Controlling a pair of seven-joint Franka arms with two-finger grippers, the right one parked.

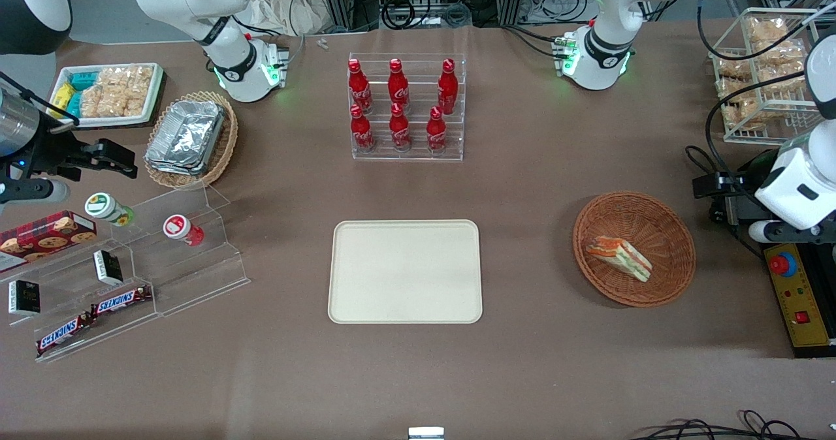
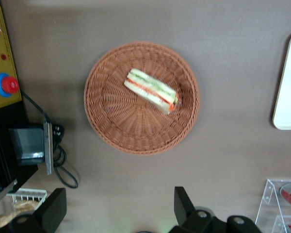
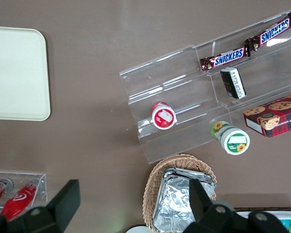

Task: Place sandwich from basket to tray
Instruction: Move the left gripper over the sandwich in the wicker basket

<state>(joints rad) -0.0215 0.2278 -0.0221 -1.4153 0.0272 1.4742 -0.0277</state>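
Robotics lab, staged as a snack shop. Brown-covered table (image 1: 522, 185) with robot arm bases bolted on, cable bundles (image 1: 418, 2), emergency-stop box (image 1: 798, 293). Retail props: acrylic rack of cola bottles (image 1: 406, 107), stepped display with Snickers bars (image 1: 91, 316).

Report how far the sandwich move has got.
Nothing is done yet: the sandwich lies in the basket, and the tray holds nothing. In hand: the gripper hangs above the table beside the basket, fingers open, gripping nothing. Left to do: descend onto the sandwich, grasp it, lift it out, carry it toward the parked arm's end of the table and set it on the tray.
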